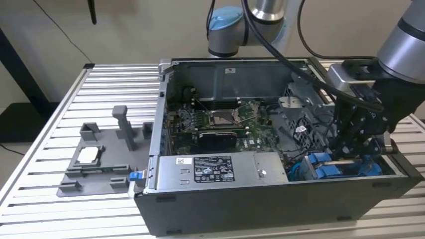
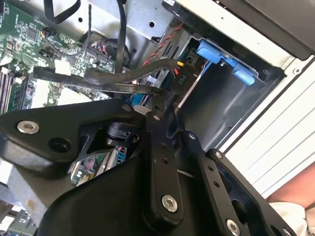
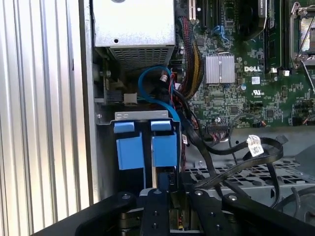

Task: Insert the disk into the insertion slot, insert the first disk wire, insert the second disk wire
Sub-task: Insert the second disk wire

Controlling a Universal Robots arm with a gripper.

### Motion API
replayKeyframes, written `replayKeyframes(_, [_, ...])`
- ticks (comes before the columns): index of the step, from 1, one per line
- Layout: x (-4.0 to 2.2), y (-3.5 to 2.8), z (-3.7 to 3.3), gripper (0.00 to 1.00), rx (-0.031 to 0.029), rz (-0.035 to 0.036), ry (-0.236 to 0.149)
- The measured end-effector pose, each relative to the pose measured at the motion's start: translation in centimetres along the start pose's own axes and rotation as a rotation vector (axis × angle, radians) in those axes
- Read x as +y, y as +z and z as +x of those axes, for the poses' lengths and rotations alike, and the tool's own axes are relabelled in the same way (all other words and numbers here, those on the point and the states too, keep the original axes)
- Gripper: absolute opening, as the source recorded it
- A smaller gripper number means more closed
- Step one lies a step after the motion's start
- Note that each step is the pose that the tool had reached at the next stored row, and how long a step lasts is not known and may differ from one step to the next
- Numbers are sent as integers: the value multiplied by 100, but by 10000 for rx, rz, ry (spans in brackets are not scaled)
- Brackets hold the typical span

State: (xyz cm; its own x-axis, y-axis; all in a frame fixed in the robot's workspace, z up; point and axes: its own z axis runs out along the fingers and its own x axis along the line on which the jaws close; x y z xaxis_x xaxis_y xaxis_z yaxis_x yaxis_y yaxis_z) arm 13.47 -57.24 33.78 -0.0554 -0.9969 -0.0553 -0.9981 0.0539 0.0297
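Note:
My gripper (image 1: 349, 152) reaches down into the front corner of the open computer case on the exterior view's right. It hangs over the insertion slot (image 1: 332, 172), a grey metal bay with blue plastic tabs (image 3: 142, 147). In both wrist views the fingertips (image 2: 158, 101) stand close together, shut on the end of a flat black disk wire (image 2: 98, 81) right at the bay (image 2: 216, 108). More black wires (image 3: 236, 150) curve in toward the gripper (image 3: 156, 186). The disk's body is hidden; blue plastic shows in the slot.
A grey power supply (image 1: 212, 169) sits beside the bay, with the green motherboard (image 1: 219, 122) behind it. A bundle of red, black and yellow wires (image 2: 170, 46) crowds the bay. On the slatted table (image 1: 40, 149) a grey post tray (image 1: 99, 172) holds a small silver chip (image 1: 89, 156).

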Motion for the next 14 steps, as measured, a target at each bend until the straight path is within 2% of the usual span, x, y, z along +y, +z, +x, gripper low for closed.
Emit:
replayKeyframes(6, [1,-33,3,24,-34,-23,103])
replayKeyframes(10, [2,-98,0,24,-63,-22,164])
replayKeyframes(14, [9,-108,0,24,-67,-19,205])
